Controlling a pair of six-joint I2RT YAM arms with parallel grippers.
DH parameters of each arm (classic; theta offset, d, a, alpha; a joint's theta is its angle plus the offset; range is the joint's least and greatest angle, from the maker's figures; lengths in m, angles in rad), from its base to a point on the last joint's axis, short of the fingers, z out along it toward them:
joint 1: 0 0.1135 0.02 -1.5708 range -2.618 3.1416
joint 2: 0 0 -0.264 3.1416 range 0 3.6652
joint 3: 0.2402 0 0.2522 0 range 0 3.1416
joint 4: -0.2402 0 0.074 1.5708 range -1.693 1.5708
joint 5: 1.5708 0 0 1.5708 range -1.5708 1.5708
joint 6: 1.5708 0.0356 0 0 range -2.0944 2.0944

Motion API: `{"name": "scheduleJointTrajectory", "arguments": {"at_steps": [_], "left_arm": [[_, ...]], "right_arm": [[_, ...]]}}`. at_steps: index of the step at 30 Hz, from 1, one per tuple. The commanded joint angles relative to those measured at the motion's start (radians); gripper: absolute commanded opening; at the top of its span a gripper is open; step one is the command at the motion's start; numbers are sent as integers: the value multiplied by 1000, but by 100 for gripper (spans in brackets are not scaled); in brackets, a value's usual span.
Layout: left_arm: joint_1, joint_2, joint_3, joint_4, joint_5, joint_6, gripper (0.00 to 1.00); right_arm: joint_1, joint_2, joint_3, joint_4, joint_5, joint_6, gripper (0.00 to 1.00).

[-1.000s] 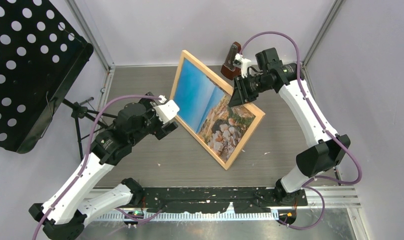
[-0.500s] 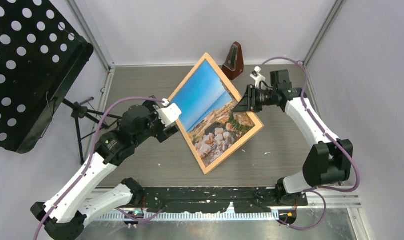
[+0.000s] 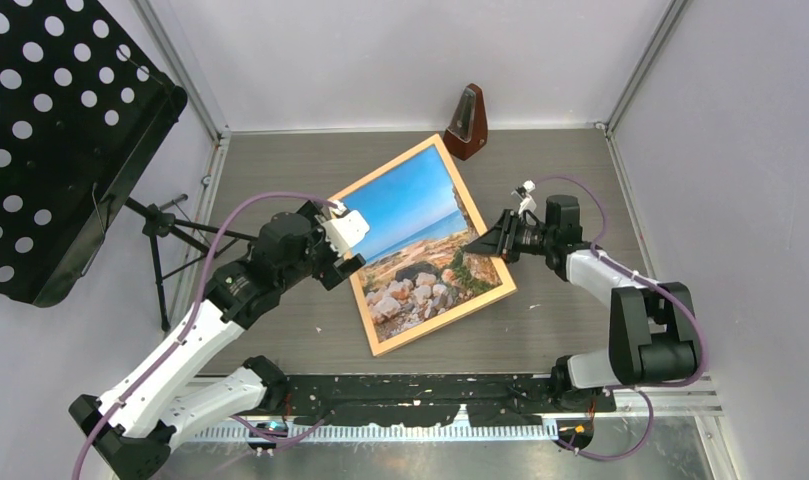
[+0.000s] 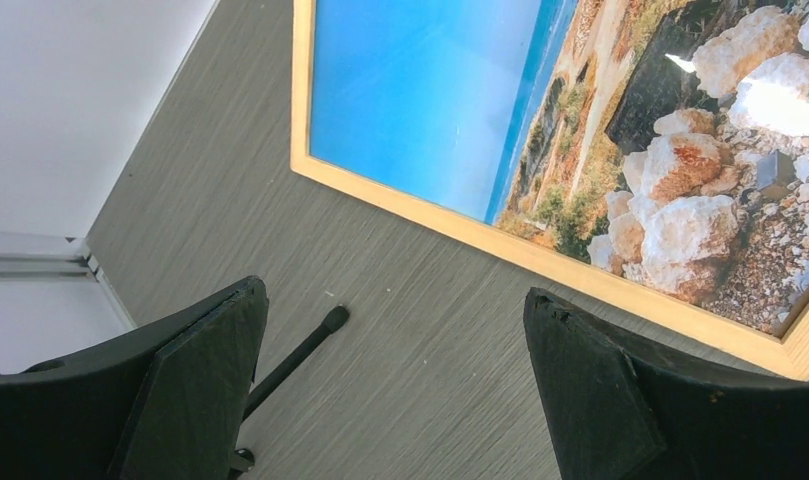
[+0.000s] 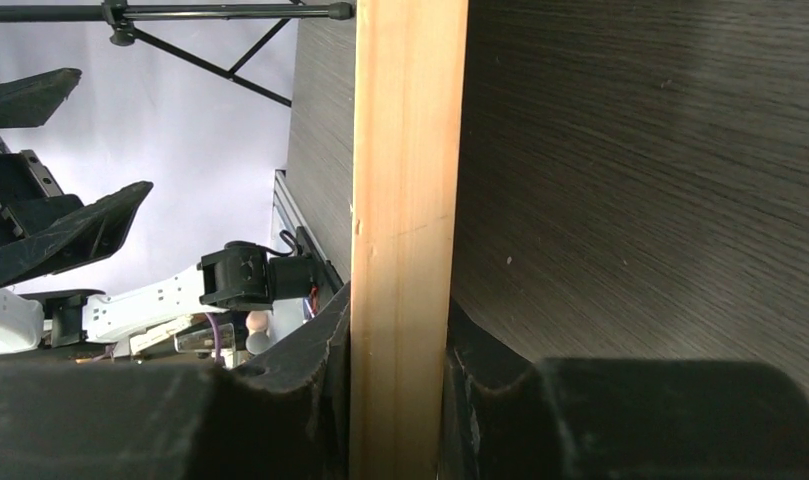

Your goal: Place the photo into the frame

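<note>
Only from the right wrist: right gripper [image 5: 398,345] jaws pinching the frame [image 5: 405,180] by its wooden edge. Only from above: photo [image 3: 415,250] in the frame, face up, askew above the worktop [image 3: 540,320], left of those jaws. Left gripper [image 4: 392,310] jaws spread wide, just short of the frame's left edge, not touching.

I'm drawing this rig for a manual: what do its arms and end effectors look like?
The left arm and right arm have white shells with bulky black joints. A purple cable loops along each. The left end effector and right end effector have two flat, black, wedge-shaped fingers.
</note>
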Motion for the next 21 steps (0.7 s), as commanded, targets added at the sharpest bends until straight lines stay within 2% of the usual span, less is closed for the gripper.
{"name": "scheduleJointTrajectory", "arguments": {"at_steps": [1, 10, 17, 21], "left_arm": [[7, 2, -7, 69, 16, -18, 100], [11, 4, -23, 78, 15, -16, 99], [14, 24, -20, 81, 21, -16, 100], [14, 23, -26, 87, 22, -16, 100]], "right_arm": [[-12, 46, -18, 346, -8, -10, 12], [-62, 277, -39, 574, -77, 83, 14], [-88, 353, -29, 549, -78, 39, 22], [-128, 365, -18, 427, -46, -50, 27]]}}
